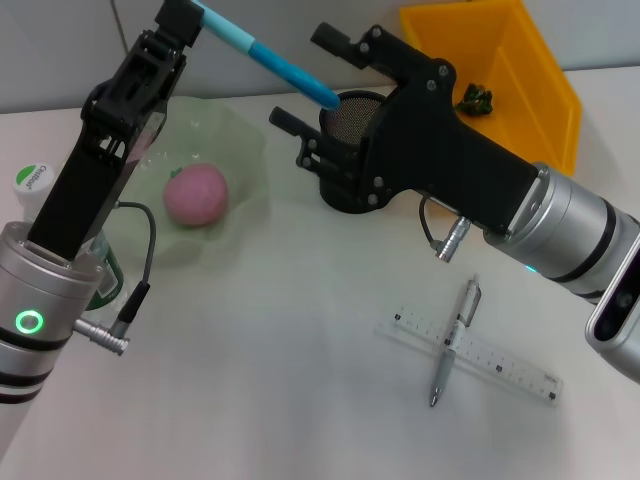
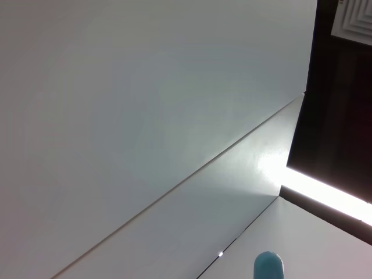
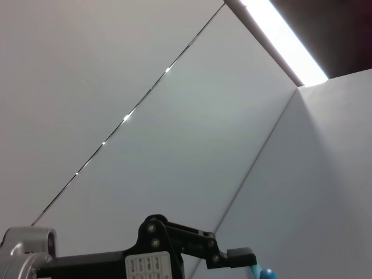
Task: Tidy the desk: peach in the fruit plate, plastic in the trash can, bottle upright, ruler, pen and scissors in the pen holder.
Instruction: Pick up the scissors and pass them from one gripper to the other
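My left gripper (image 1: 188,16) is held high at the back left, shut on the scissors (image 1: 285,68), which show as a long light-blue stick slanting down to the right. Their lower tip is in the air, higher than the black mesh pen holder (image 1: 352,116). The blue end (image 2: 268,267) also shows in the left wrist view. My right gripper (image 1: 308,80) is open high above the table, one finger above the blue tip and one below. A pink peach (image 1: 196,193) lies on the green fruit plate (image 1: 235,135). The silver pen (image 1: 455,340) lies across the clear ruler (image 1: 500,365).
The yellow trash can (image 1: 545,80) stands at the back right with a dark piece of plastic (image 1: 475,98) inside. A bottle with a white cap (image 1: 32,180) stands at the far left, mostly hidden behind my left arm. Both wrist views face the ceiling.
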Robot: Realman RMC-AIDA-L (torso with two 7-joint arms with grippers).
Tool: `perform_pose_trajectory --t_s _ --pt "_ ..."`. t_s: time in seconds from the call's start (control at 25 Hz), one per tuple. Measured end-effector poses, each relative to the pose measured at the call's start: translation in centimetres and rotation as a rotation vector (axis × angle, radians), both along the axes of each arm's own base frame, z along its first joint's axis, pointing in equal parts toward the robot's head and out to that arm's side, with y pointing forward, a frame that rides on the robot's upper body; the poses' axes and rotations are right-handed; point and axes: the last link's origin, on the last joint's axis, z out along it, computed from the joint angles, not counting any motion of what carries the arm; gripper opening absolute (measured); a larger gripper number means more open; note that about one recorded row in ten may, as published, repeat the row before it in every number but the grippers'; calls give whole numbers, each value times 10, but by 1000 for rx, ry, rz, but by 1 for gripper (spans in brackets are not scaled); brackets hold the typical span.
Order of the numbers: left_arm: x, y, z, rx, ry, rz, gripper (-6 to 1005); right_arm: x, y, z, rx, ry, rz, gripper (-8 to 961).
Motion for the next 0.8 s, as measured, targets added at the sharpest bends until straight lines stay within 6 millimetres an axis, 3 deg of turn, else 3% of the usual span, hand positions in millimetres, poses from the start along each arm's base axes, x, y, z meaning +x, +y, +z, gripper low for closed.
perform_pose_trajectory --t_s 0.08,0.2,0.8 --pt "0 0 0 0 1 1 321 0 0 0 0 0 0 688" --pt "0 0 0 0 1 1 322 0 0 0 0 -1 1 496" --pt "0 -1 -1 -2 3 -2 330 -1 1 0 0 0 3 459"
